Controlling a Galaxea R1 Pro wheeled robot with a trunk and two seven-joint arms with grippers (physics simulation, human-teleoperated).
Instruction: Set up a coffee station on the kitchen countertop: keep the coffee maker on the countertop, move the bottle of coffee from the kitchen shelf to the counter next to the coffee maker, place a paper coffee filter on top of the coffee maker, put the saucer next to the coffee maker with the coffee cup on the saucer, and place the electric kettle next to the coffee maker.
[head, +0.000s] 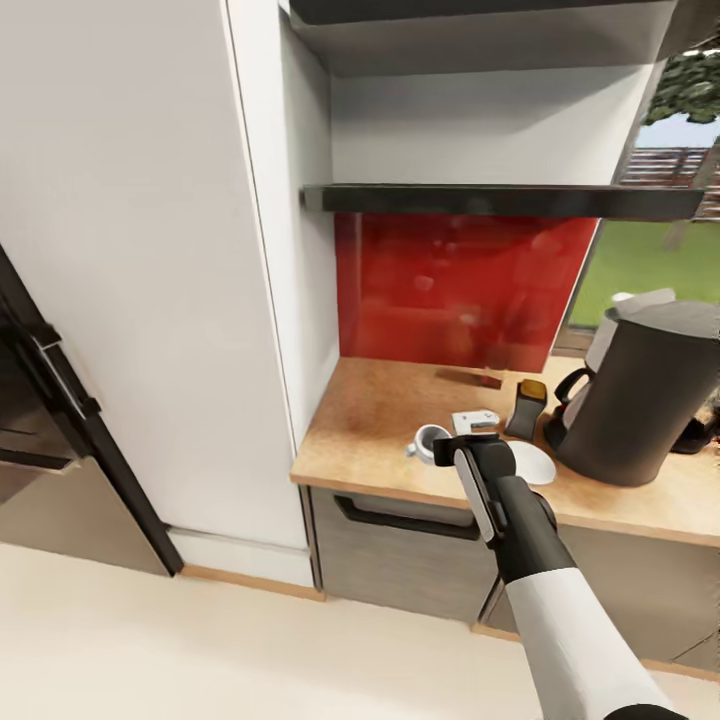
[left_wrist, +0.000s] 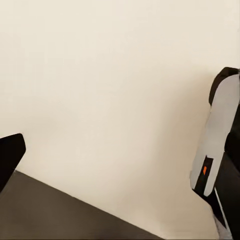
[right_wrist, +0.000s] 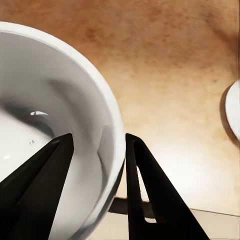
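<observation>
Fingers (right_wrist: 127, 175) of the right arm straddle the coffee cup (right_wrist: 45, 115) wall, seemingly pinching it.

The right arm (head: 545, 590) reaches forward and down over the worktop (head: 380, 420), wrist bent so the right hand (right_wrist: 100, 165) points downward. Its two dark fingers (right_wrist: 145, 190) straddle the wall of the cup (right_wrist: 60, 100), one inside, one outside, touching or nearly touching it.

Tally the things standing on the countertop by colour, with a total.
White: 2, the coffee cup and the saucer
Dark grey: 1, the coffee maker
Dark brown: 1, the bottle of coffee
Red: 1, a small object by the backsplash
White and black: 1, an appliance behind the coffee maker
Total: 6
</observation>
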